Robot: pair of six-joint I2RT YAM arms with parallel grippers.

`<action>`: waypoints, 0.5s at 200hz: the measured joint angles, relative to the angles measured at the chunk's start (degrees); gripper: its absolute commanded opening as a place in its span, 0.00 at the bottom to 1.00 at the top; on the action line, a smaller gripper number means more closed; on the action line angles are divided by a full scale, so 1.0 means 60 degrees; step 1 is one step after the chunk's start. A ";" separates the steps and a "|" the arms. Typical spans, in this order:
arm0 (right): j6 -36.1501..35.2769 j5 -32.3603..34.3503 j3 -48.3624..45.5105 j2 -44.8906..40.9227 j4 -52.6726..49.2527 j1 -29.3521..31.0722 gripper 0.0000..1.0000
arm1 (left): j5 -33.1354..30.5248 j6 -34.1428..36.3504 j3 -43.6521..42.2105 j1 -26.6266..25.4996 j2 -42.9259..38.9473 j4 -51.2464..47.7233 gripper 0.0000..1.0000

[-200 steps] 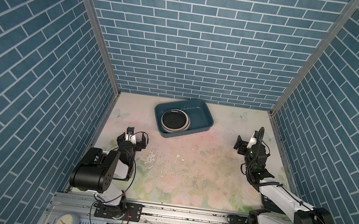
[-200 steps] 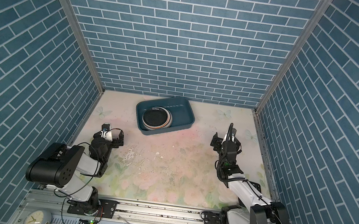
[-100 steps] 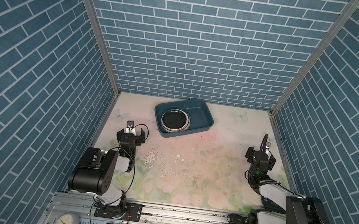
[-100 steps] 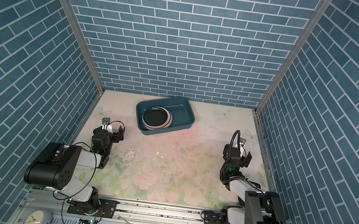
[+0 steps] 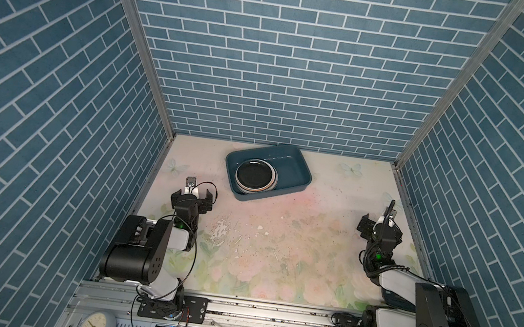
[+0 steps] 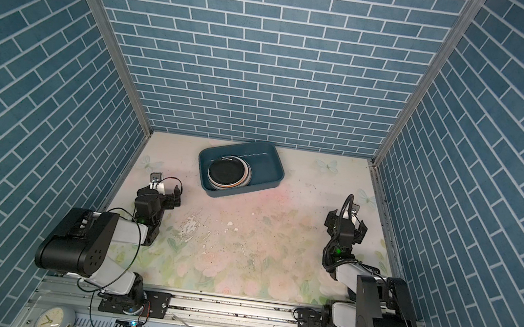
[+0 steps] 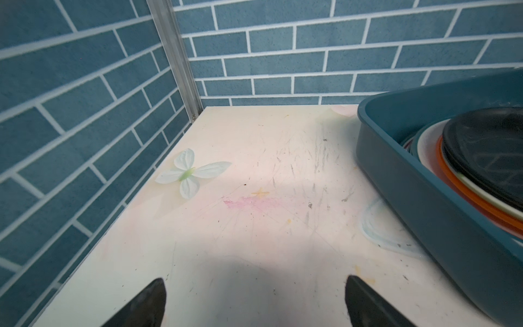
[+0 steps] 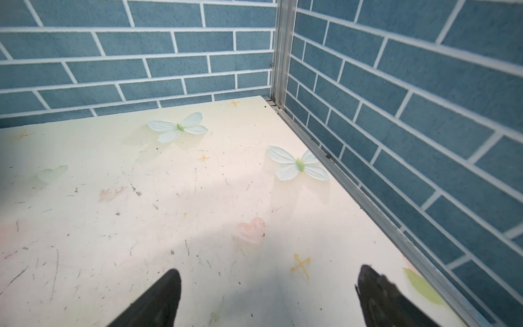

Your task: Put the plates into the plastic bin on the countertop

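Both wide, empty: my left gripper (image 5: pixel 193 195) sat nearer the plastic bin (image 5: pixel 291 171) than right gripper (image 5: pixel 381 226); plates (image 5: pixel 254 174) seemingly all inside.

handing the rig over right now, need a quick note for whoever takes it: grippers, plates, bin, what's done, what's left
Left gripper: open, empty, near the left wall.
Right gripper: open, empty, near the right wall.
Plates: one stack inside the bin, a black one on top; the count cannot be told.
Bin: at the back of the countertop, set at an angle.
Done: every plate in view is in the bin.
Left: no plate shows outside it, so probably nothing.
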 measured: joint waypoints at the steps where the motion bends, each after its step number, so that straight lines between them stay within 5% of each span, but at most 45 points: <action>1: -0.0004 -0.0025 0.0000 0.0000 0.0000 -0.0004 0.97 | 0.0007 0.0000 0.0007 0.0000 0.0000 -0.0015 1.00; 100: -0.0335 -0.1341 0.0233 0.2499 0.1967 -0.1035 0.99 | 0.0291 0.0004 0.0157 0.0011 0.0000 -0.0328 0.99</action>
